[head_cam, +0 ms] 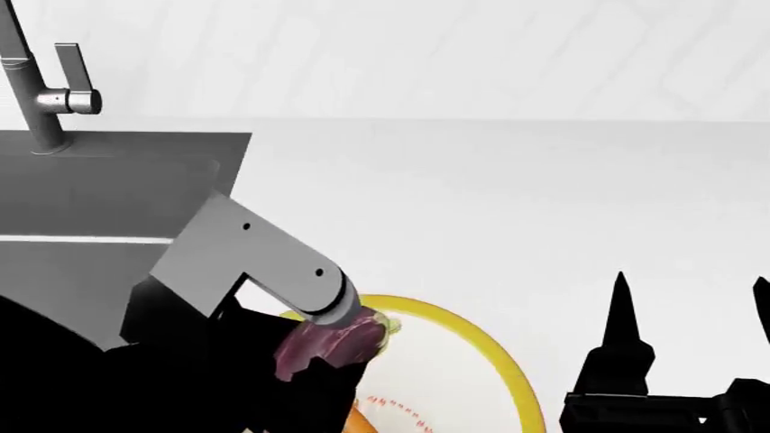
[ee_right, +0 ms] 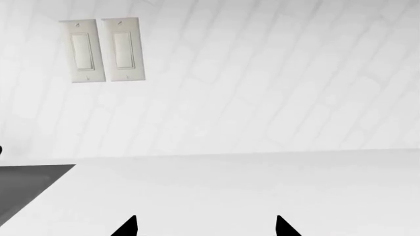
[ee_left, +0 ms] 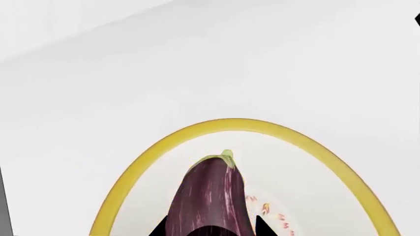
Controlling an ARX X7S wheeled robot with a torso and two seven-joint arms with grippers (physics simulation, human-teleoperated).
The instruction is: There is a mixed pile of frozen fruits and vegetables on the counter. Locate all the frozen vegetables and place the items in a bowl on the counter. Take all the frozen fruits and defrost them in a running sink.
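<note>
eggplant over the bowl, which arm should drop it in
Left. The left gripper holds the eggplant directly above the bowl. The right gripper is open and empty, off to the side over bare counter.

Head view down over bowl (head_cam: 511, 361) and sink (head_cam: 108, 180); left wrist close above bowl.

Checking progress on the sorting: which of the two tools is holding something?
The left tool: it grips the purple eggplant over the yellow-rimmed bowl. The right tool is open and empty above bare counter.
</note>
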